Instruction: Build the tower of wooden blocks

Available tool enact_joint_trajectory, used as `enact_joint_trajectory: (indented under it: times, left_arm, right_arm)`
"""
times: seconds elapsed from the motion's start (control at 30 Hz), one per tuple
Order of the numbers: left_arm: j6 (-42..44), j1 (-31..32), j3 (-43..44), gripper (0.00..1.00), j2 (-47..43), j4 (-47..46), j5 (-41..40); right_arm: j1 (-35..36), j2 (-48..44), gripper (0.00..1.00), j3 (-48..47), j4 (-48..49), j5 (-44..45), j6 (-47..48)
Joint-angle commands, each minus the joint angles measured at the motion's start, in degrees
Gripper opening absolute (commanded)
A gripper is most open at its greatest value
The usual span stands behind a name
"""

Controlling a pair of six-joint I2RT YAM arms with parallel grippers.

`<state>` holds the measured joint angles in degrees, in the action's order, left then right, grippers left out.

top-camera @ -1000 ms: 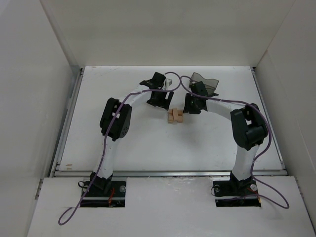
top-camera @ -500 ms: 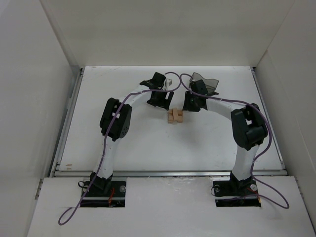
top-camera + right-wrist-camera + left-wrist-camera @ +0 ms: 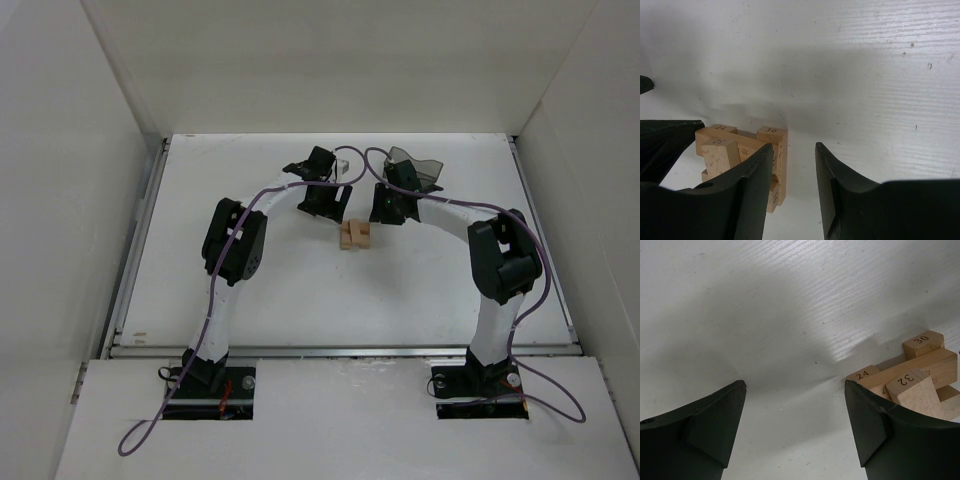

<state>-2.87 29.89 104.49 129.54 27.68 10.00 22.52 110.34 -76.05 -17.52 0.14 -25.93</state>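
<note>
Between our left gripper (image 3: 795, 390), gaping wide and empty, and our right gripper (image 3: 794, 146), narrowly parted and empty, we find the tower (image 3: 354, 236) of crossed blocks (image 3: 912, 385) only a few layers high, so we judge the next move is fetching another block.

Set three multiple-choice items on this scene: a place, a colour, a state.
1. The tower stands: A) between the left gripper and right gripper; B) left of both; C) right of both.
2. The blocks are: A) tan; B) red; C) black.
3. The left gripper is: A) shut on a block; B) open and empty; C) shut and empty.
Answers: 1 A, the top view shows it between them; 2 A, both wrist views show pale wood; 3 B, its jaws stand wide apart with nothing between.
</note>
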Motion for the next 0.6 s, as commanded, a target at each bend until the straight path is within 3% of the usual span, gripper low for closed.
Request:
enact_joint_trajectory:
  times: [0.0,0.57]
  left_arm:
    - [-1.0,0.4,-1.8,0.77,-2.5,2.6,2.1]
    - [-1.0,0.4,-2.9,0.77,-4.1,2.6,2.1]
  right_arm:
    - [0.1,0.5,0.45,-2.8,1.3,0.3,-0.5]
    - [0.1,-0.7,0.45,-0.4,0.8,2.2,-0.5]
